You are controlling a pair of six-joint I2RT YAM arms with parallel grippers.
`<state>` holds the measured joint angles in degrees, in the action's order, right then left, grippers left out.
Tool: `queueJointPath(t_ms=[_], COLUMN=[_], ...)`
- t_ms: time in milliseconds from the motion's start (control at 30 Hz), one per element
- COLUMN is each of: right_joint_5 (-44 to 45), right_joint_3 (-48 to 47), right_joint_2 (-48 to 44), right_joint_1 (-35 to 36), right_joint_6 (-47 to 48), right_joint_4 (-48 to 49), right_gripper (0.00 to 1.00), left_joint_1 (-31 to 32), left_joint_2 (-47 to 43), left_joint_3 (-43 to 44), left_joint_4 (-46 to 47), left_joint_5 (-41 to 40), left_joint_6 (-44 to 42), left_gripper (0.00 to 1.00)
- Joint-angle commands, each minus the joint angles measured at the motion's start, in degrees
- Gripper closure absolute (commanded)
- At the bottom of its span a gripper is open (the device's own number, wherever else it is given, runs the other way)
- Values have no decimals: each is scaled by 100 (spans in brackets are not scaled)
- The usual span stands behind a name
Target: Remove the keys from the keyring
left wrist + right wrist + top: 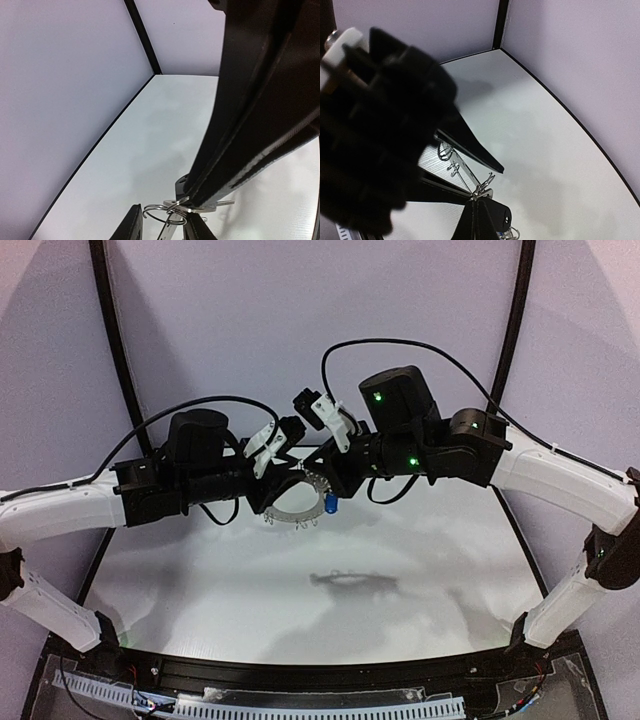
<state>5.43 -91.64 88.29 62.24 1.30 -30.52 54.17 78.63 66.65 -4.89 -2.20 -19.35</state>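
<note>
Both arms meet in mid-air above the table. The keyring (292,508) hangs between them, a flat grey ring fringed with wire loops. My left gripper (285,472) straddles its rim, and in the left wrist view its fingers (132,226) stand open on either side of the wire loops (162,212). My right gripper (479,212) is shut at the ring's edge, pinching the silver tab beside the black key head (499,218). The blue key (329,504) dangles under the ring on the right. The right gripper's dark fingers (250,125) cross the left wrist view.
The white table (320,600) lies well below the grippers and shows their shadow. Black frame posts (110,330) and lilac walls enclose the back and sides. A cable track (300,708) runs along the near edge.
</note>
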Motion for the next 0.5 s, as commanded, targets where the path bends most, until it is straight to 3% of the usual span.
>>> queueJointPath(t_ms=[0,467], right_joint_5=[-84,108], right_joint_3=[-243,-358], right_joint_2=[1,92], right_joint_1=[46,47], right_joint_6=[-94,-376], right_joint_4=[144,-55], right_gripper=[100,100], left_joint_1=[-48,-50], left_joint_2=[-156,-260], left_joint_3=[-100,-234], left_joint_4=[42,317], left_joint_5=[-94,-225], left_joint_6=[2,93], left_gripper=[71,73])
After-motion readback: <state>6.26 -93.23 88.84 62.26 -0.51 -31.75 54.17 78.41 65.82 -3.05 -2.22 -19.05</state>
